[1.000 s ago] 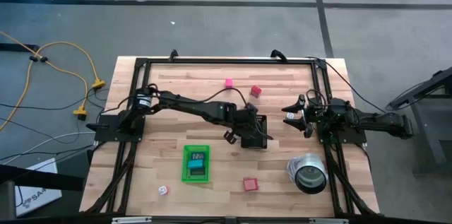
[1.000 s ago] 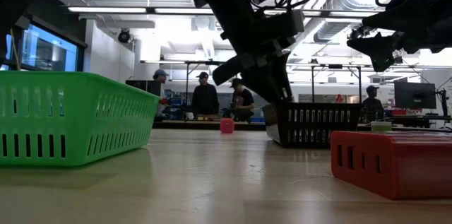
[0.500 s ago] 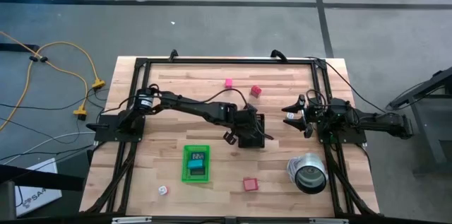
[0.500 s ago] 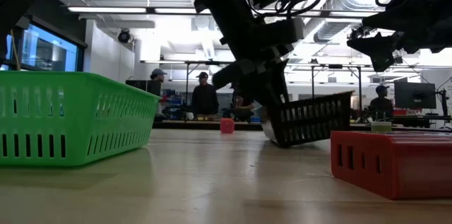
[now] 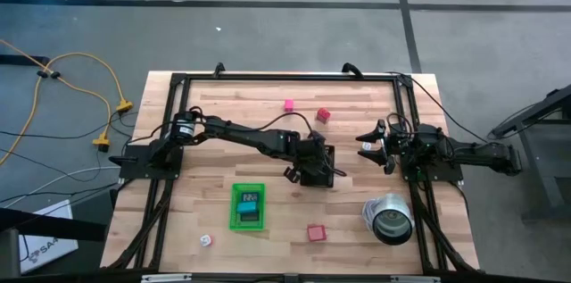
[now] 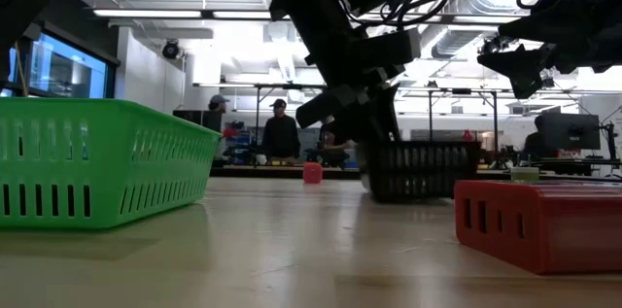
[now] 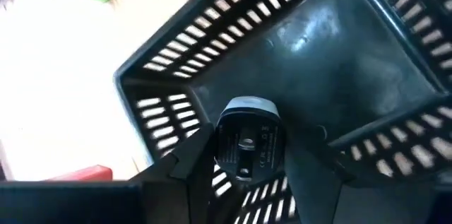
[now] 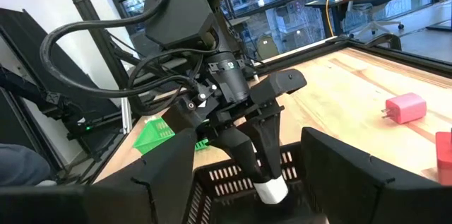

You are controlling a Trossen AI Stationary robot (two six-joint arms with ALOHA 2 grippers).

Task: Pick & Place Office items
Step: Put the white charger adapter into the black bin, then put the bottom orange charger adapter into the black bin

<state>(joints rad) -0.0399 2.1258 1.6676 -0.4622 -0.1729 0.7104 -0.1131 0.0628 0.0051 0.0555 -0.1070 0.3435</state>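
The pale wooden worktop (image 5: 223, 113) carries a scatter of office items. The left arm reaches from its own side across to the middle. The right arm waits over the right edge, its tool (image 5: 368, 146) released with the fingers spread wide.

A shiny silver can (image 5: 389, 216) stands upright near the front right corner. A bright green tray (image 5: 235, 210) sits front of centre, with small blue and dark pieces (image 5: 251, 204) inside it. A black slotted basket (image 6: 418, 167) stands at mid-worktop, just right of the tray.

The left tool (image 8: 270, 178) hangs over the basket, pointing down into it. It is clenched on a small black piece with a pale cap (image 7: 247, 139), which sits inside the basket's walls.

A red block (image 5: 315, 231) rests on the wood near the front edge, between the tray and the can. A darker red cube (image 5: 322, 115) and a pink cube (image 5: 289, 104) lie near each other toward the far edge. A tiny white piece (image 5: 206, 240) lies at the front left, apart from the tray.
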